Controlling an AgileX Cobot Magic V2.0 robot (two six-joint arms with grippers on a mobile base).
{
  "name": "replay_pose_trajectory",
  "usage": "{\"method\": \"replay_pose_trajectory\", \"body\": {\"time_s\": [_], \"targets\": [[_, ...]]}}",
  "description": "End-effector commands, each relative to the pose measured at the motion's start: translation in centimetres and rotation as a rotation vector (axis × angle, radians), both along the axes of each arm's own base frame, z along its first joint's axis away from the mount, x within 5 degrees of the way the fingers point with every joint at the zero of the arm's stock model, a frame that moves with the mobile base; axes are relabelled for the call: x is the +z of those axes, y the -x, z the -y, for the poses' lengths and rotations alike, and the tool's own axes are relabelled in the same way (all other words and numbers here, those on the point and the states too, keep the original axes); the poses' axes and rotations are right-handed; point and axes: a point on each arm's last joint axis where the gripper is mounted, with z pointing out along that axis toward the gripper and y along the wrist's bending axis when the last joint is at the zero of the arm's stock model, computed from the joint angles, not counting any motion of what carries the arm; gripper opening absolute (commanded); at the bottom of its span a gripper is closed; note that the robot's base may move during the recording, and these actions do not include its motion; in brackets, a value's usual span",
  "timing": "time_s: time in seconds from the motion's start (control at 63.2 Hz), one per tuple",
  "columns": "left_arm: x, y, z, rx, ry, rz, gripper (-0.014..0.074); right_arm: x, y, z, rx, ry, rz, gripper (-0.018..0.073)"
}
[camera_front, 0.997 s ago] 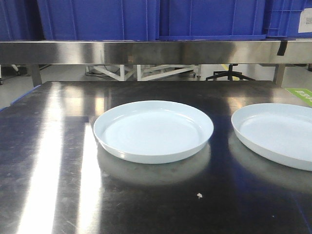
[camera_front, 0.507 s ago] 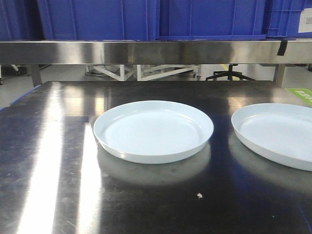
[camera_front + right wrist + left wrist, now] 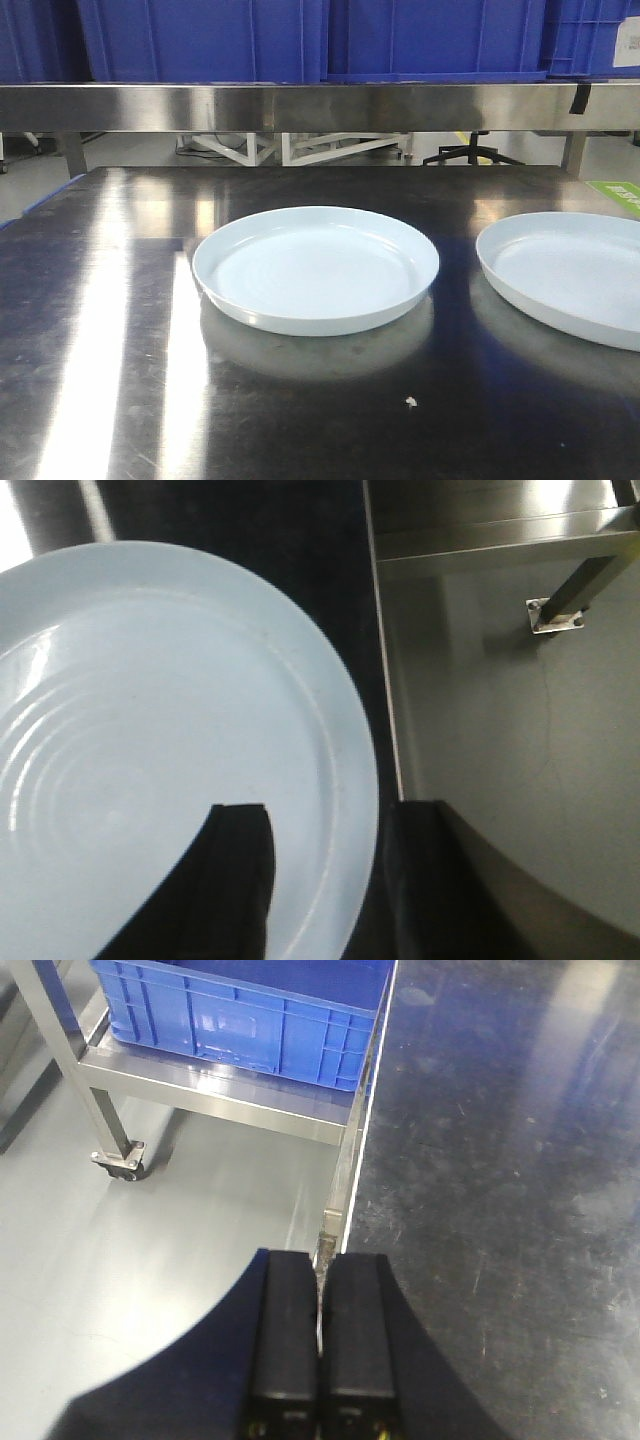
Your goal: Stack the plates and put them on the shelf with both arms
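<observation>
Your right tool (image 3: 330, 810) is spread wide, its fingers straddling the rim of the right plate (image 3: 150, 730), one over the plate and one outside it; it looks not yet gripped. Your left tool (image 3: 320, 1260) is pinched together, empty, over the left edge of the bench (image 3: 480, 1160). Nothing is stacked: the centre plate (image 3: 315, 268) sits apart, in front of the shelf (image 3: 320, 107). Both plates are pale bluish-white, glossy, shallow and low-rimmed.
</observation>
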Motion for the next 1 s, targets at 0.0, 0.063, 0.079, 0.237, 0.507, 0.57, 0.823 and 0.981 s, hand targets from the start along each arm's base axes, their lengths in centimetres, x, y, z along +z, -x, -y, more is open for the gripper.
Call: {"method": "replay_pose_trajectory", "body": {"time_s": [0.0, 0.063, 0.079, 0.237, 0.507, 0.57, 0.823, 0.981], "targets": [[1.5, -0.5, 0.1, -0.005, 0.013, 0.102, 0.0095, 1.6, -1.2, 0.9, -0.006, 0.033, 0.121, 0.0397], [1.5, -0.5, 0.1, -0.005, 0.013, 0.102, 0.0095, 1.3, -1.4, 1.4, -0.025, 0.033, 0.120, 0.0397], [1.5, -0.5, 0.1, -0.005, 0.013, 0.102, 0.0096, 1.2, -1.5, 1.5, -0.028, 0.033, 0.119, 0.0397], [1.5, -0.5, 0.1, -0.005, 0.013, 0.102, 0.0095, 0.3, -2.4, 2.1, -0.046, 0.030, 0.102, 0.0397], [1.5, -0.5, 0.1, -0.005, 0.013, 0.102, 0.0095, -0.4, -4.3, 2.4, -0.046, 0.027, 0.074, 0.0397], [1.5, -0.5, 0.1, -0.005, 0.013, 0.102, 0.0095, -0.7, -4.4, 2.4, -0.045, 0.026, 0.067, 0.0397], [1.5, -0.5, 0.1, -0.005, 0.013, 0.102, 0.0095, -1.5, -4.7, 2.4, -0.043, 0.023, 0.038, 0.0152], [1.5, -0.5, 0.1, -0.005, 0.013, 0.102, 0.0095, -0.9, -5.1, 2.4, -0.042, 0.026, 0.065, 0.0036]]}}
